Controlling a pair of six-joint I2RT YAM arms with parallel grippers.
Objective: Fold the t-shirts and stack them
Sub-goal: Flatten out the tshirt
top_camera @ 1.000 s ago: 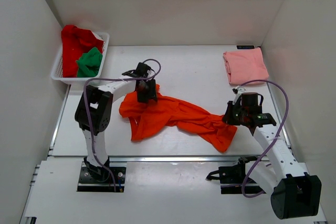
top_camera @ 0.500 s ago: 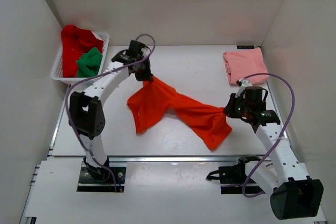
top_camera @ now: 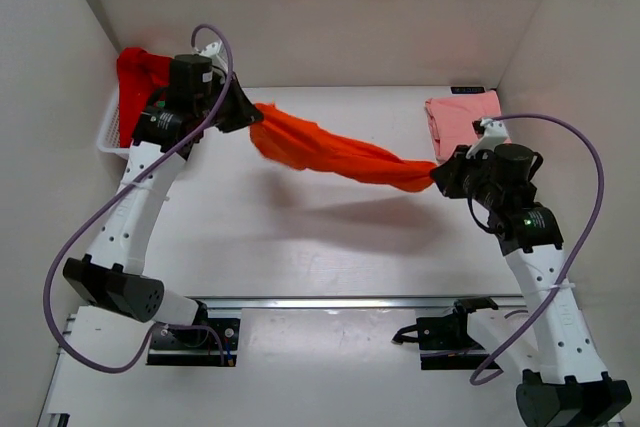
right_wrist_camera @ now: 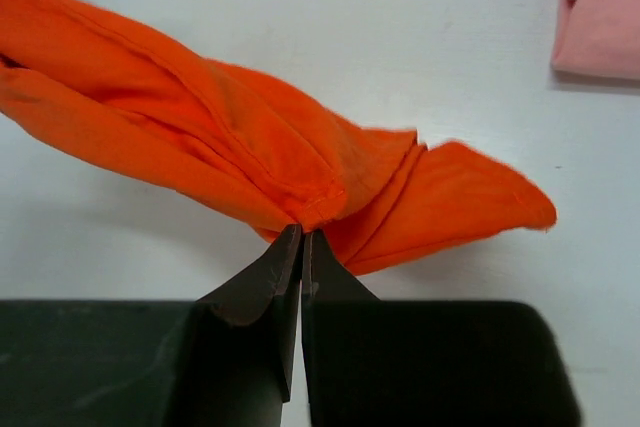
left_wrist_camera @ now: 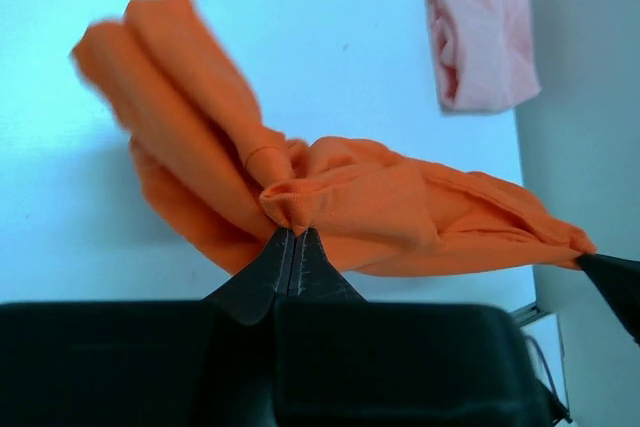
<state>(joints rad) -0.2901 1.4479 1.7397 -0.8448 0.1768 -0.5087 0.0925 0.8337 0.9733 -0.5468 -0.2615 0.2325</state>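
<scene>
Orange shirt (top_camera: 330, 152) hangs stretched just left of the folded pink shirt (top_camera: 465, 122), left claw (top_camera: 245, 112) and right claw (top_camera: 440, 175) each clamped on an end; red shirt (top_camera: 135, 72), far left, isn't folded yet.

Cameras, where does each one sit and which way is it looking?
Top external: above and behind the bases, looking down on the table; both arms show.
Left wrist: on the left arm, looking past the left gripper across the orange t-shirt.
Right wrist: looking past the right gripper down at the table.
Both wrist views share the orange t-shirt and the pink t-shirt.
</scene>
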